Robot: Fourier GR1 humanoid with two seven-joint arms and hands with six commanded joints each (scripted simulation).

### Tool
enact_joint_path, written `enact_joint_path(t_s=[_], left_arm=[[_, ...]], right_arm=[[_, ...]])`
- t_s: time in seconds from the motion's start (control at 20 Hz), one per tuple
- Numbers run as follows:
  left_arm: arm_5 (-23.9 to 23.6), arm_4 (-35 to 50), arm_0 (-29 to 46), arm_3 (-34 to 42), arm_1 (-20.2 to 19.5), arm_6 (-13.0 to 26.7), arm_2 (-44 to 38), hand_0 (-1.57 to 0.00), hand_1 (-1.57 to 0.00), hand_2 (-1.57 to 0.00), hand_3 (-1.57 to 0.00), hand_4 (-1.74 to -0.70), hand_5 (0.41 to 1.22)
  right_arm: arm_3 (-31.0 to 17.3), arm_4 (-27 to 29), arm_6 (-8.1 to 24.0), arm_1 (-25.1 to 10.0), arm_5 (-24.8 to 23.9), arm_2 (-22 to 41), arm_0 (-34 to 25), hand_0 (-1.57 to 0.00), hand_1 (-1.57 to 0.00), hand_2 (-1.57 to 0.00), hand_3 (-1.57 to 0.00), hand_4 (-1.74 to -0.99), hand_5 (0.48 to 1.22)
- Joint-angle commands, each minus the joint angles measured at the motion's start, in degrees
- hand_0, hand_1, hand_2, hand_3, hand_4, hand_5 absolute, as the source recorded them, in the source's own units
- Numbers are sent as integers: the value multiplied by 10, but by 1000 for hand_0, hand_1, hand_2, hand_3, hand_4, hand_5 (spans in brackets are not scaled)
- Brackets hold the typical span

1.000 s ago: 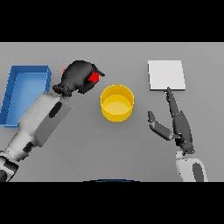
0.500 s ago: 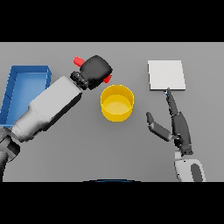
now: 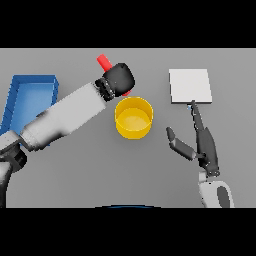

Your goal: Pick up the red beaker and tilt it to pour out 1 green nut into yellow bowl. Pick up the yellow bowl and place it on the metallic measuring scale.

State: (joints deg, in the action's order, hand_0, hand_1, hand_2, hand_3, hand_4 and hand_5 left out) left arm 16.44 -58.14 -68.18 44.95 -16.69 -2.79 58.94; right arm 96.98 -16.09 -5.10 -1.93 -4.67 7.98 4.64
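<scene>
Over the middle of the counter (image 3: 75,180), in the head view, the left hand (image 3: 119,79) is curled tight round the red beaker (image 3: 104,62), just beyond the far-left rim of the yellow bowl (image 3: 133,117). The beaker's base points toward the far-left edge, so by my read the mouth is already tipped toward the bowl, which lies near and to the right of the hand. The right hand (image 3: 204,145) rests with fingers straight near the right edge, just short of the metallic measuring scale (image 3: 190,85), nearer it than the left.
</scene>
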Motion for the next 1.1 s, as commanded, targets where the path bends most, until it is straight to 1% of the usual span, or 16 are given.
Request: enact_joint_path(t_s=[0.0, 0.05, 0.1, 0.15, 0.2, 0.25, 0.3, 0.35, 0.45, 0.6, 0.7, 0.75, 0.8, 0.85, 0.95, 1.05], left_arm=[[-1, -8, -9, -6, 1, -7, 13, -1571, -1571, -1571, -1571, -1734, 1220], [-11, -16, -12, -11, 3, -16, 28, -1571, -1571, -1571, -1571, -1735, 1220], [-19, -24, -17, -19, 8, -26, 43, -1571, -1571, -1571, -1571, -1735, 1221], [-23, -39, -26, -25, 12, -25, 63, -1571, -1571, -1571, -1571, -1735, 1221], [-30, -52, -33, -30, 13, -24, 79, -1571, -1571, -1571, -1571, -1735, 1221], [-26, -59, -43, -33, 19, -23, 92, -1571, -1571, -1571, -1571, -1735, 1221], [-29, -64, -50, -41, 24, -26, 103, -1571, -1571, -1571, -1571, -1735, 1221], [-28, -69, -58, -39, 24, -30, 115, -1571, -1571, -1571, -1571, -1734, 1221], [-26, -80, -66, -35, 23, -28, 137, -1571, -1571, -1571, -1571, -1733, 1221], [-29, -90, -84, -47, 36, -30, 164, -1571, -1571, -1571, -1571, -1727, 1221], [-28, -97, -95, -49, 45, -28, 182, -1571, -1571, -1571, -1571, -1722, 1221], [-27, -97, -99, -46, 43, -33, 188, -1571, -1571, -1571, -1571, -1720, 1221], [-29, -94, -106, -42, 37, -42, 192, -1571, -1571, -1571, -1571, -1720, 1221], [-34, -95, -119, -52, 41, -47, 197, -1571, -1571, -1571, -1571, -1721, 1221], [-31, -87, -152, -65, 35, -58, 196, -1571, -1571, -1571, -1571, -1721, 1221], [-42, -89, -194, -82, 17, -57, 196, -1571, -1571, -1571, -1571, -1722, 1221]], right_arm=[[4, 4, 2, 1, 0, -2, 1, 1, 1, 1, 1, -1179, 635], [2, 5, -3, 6, -2, 0, 0, 1, 1, 1, 1, -1180, 630], [-2, 4, 4, 8, -2, 1, -4, 1, 1, 1, 1, -1179, 627], [3, 1, 0, 4, -4, -1, 3, 1, 1, 1, 1, -1169, 624], [5, 5, 5, 0, -2, -5, 1, 1, 1, 1, 1, -1167, 626], [-2, 6, 5, 3, -1, -3, -3, 1, 1, 1, 1, -1164, 625], [6, 6, 0, 5, -1, 0, 1, 1, 1, 1, 1, -1165, 626], [-2, 1, 1, 5, -5, -1, -2, 1, 1, 1, 1, -1162, 627], [5, -9, 5, 3, -10, 0, -1, 1, 1, 1, 1, -1157, 629], [6, -16, 0, 0, -13, 2, 3, 1, 1, 1, 1, -1160, 635], [-1, -10, 3, 7, -12, 3, 2, 1, 1, 1, 1, -1154, 634], [4, -12, -3, 6, -11, 5, 6, 1, 1, 1, 1, -1151, 634], [3, -5, -1, 2, -8, -1, 2, 1, 1, 1, 1, -1154, 635], [2, 0, -2, 2, -6, -3, 1, 1, 1, 1, 1, -1152, 635], [-2, 4, -2, 7, -5, -2, -3, 1, 1, 1, 1, -1157, 638], [2, 4, -18, 6, 0, 2, 5, 1, 1, 1, 1, -1150, 649]])
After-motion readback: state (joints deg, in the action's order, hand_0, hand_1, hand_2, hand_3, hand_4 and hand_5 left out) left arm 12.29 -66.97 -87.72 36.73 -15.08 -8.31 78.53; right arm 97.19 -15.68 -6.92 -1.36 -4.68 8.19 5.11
